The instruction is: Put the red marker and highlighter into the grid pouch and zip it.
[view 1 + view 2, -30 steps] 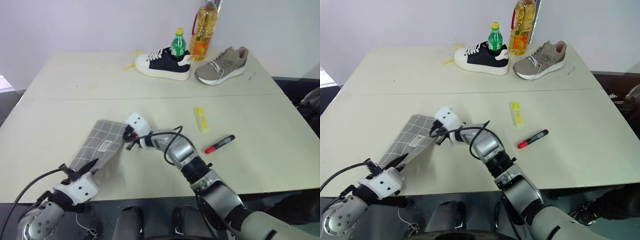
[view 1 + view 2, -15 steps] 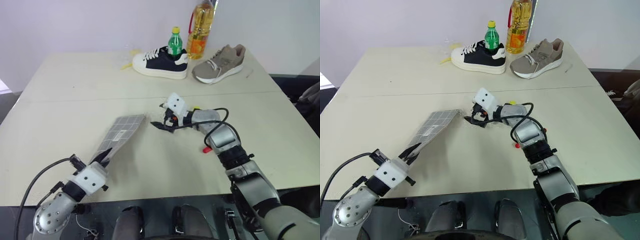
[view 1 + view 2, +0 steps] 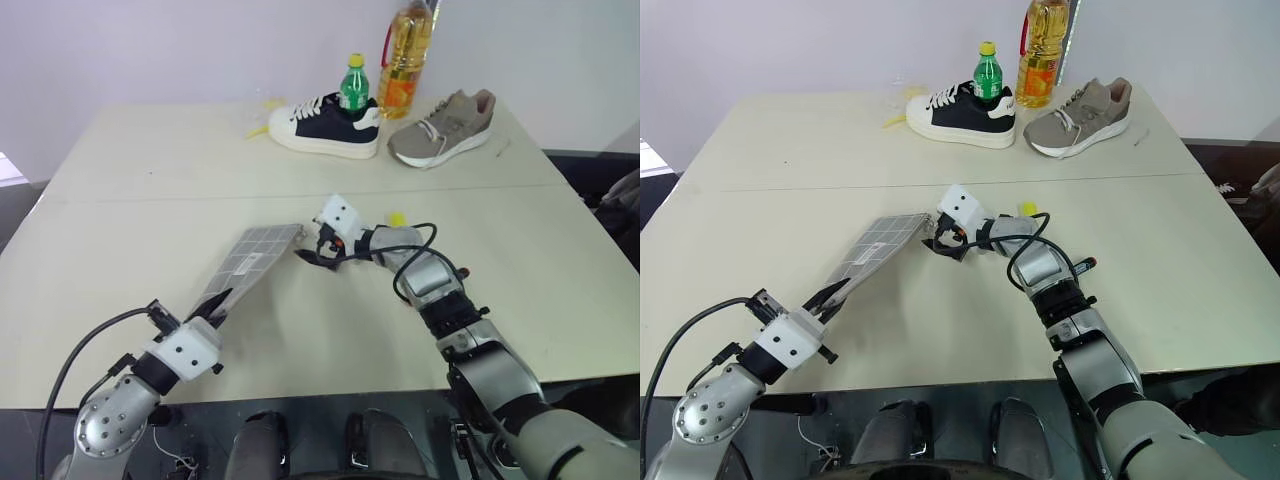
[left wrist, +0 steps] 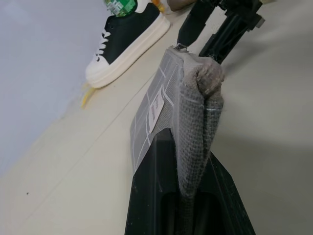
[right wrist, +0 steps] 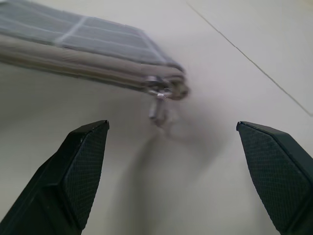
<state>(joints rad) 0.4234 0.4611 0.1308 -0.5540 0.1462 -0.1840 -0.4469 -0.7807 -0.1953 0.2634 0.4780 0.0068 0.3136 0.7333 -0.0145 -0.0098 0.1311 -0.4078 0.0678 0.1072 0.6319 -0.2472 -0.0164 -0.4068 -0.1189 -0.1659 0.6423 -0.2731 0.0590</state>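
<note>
The grid pouch (image 3: 250, 265), grey with white lines, hangs tilted above the table. My left gripper (image 3: 218, 303) is shut on its near end, and the fabric (image 4: 193, 112) is bunched between the fingers. My right gripper (image 3: 312, 252) stands open just past the pouch's far end. The zip pull (image 5: 157, 105) hangs in front of it, untouched between the spread fingers (image 5: 83, 161). The yellow highlighter (image 3: 397, 218) peeks out behind my right wrist. My right forearm hides most of the red marker; a dark end (image 3: 1087, 264) pokes out beside it.
At the table's far edge stand a black-and-white shoe (image 3: 322, 126), a tan shoe (image 3: 443, 124), a green bottle (image 3: 355, 86) and an oil bottle (image 3: 409, 55). A yellow scrap (image 3: 259, 131) lies left of the shoes.
My right gripper slid right from the pouch's corner to its far end and opened. My left gripper lifted the near end, so the pouch rose from lying flat to hanging tilted.
</note>
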